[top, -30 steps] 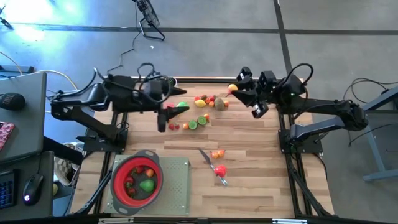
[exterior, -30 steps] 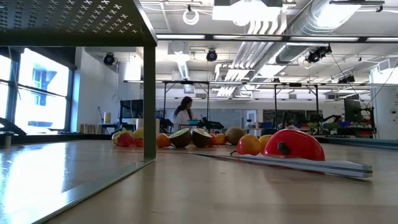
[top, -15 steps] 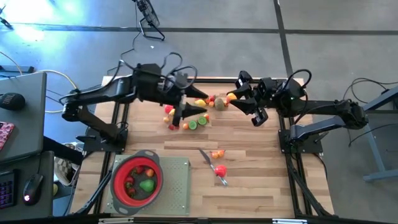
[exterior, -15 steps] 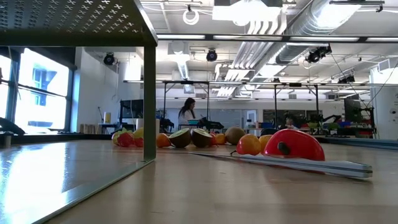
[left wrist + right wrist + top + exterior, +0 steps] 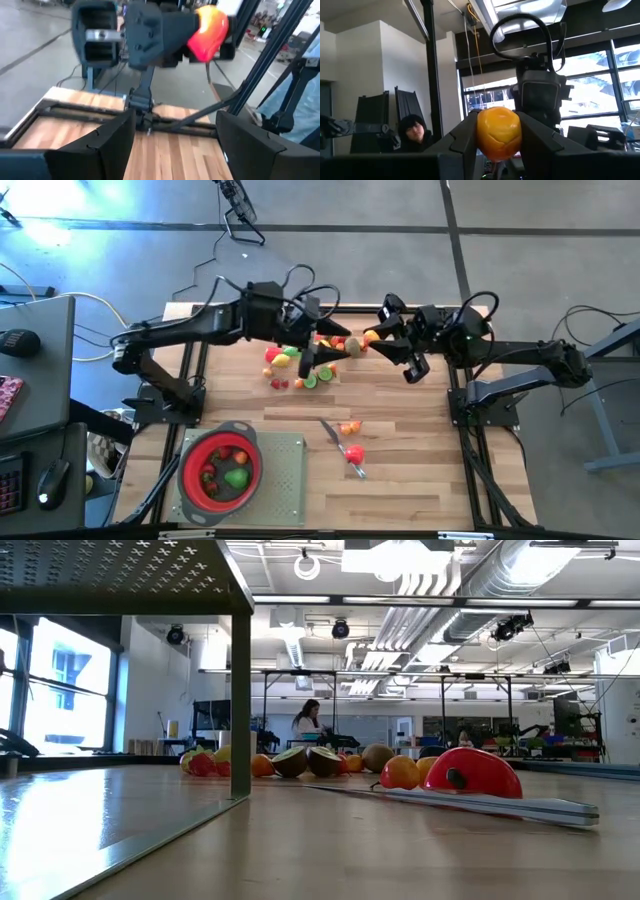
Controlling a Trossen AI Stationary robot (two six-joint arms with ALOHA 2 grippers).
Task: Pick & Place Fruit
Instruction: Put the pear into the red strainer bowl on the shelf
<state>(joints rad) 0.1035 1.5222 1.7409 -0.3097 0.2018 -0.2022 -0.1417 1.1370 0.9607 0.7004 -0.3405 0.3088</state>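
Two dark arms reach over the slatted wooden counter (image 5: 400, 480) from opposite sides. One red bowl-shaped strainer with a grey rim (image 5: 220, 468) sits on a pale green mat (image 5: 285, 475) at the near left corner, with a green toy fruit (image 5: 236, 477) and a few small red ones inside; the exact count there cannot be told. One slim grey knife (image 5: 331, 432) lies near the middle of the counter, with two small orange toy fruits (image 5: 349, 427) beside it and a red toy fruit (image 5: 354, 453) just below. The main cluster of small toy fruits (image 5: 300, 365), red, yellow, green, orange and brown, lies along the far edge; it holds roughly fifteen or more pieces, too crowded to count exactly.

The right pincer (image 5: 376, 338) is clamped on one round orange-yellow toy fruit (image 5: 499, 131), its two dark fingers (image 5: 465, 137) pressing the fruit's sides, held up in the air over the right end of the cluster. The left pincer (image 5: 322, 358) hovers over the middle of the cluster with its fingers (image 5: 107, 145) spread wide and nothing between them; the fruit lies directly beneath and beside it.
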